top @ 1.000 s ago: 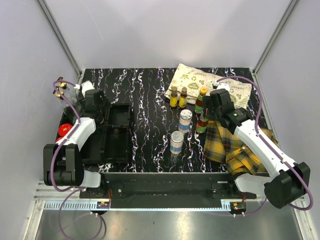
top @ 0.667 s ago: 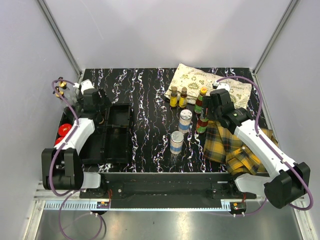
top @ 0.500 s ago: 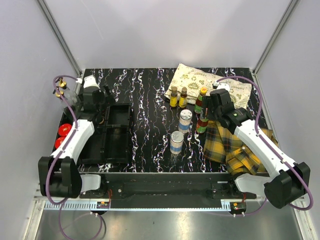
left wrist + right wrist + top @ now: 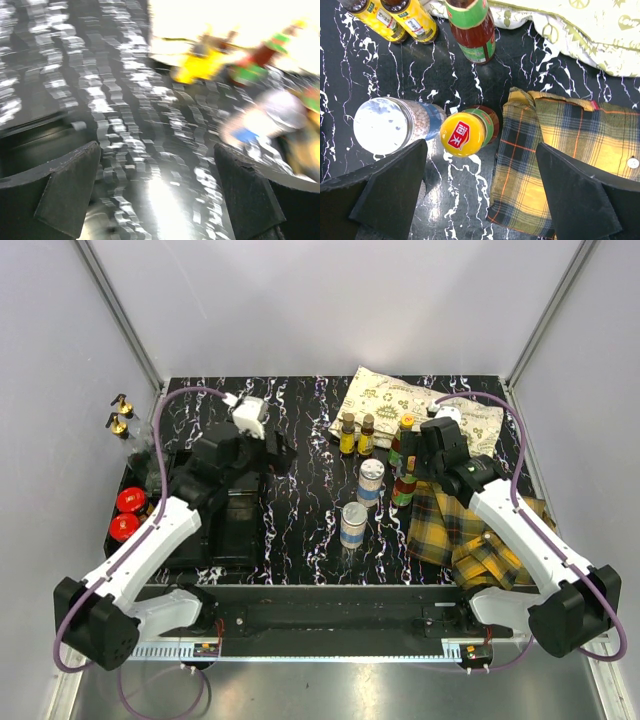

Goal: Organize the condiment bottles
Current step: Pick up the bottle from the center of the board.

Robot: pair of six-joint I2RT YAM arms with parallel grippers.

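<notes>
Top view: we see the condiment bottles in two lots. Round red-lidded jars (image 4: 130, 500) and gold-capped clear bottles (image 4: 120, 420) sit at the far left by the black plastic compartment tray (image 4: 215, 535); in it or beside it, we cannot tell. Mid-table stand two yellow sauce bottles (image 4: 356, 436), two silver-lidded blue-white shakers (image 4: 371, 480) and red sauce bottles with green labels (image 4: 404, 488). Left fingers (image 4: 275, 452) hang over the black marbled table (image 4: 300, 410) just beside the tray, empty; right fingers (image 4: 415, 455) hang over the red bottles. Left wrist view: heavy blur, left fingers (image 4: 55, 195) spread wide, nothing between. Right wrist view: right fingers (image 4: 385, 195) spread wide either side of one red bottle's yellow cap (image 4: 463, 134), touching nothing; a shaker (image 4: 382, 125) stands just beside that bottle, yellow plaid cloth (image 4: 560, 145) on its other side. We judge these bottles stiff, smooth, light, tippy, maybe breakable: grip the body below the cap, squarely.
</notes>
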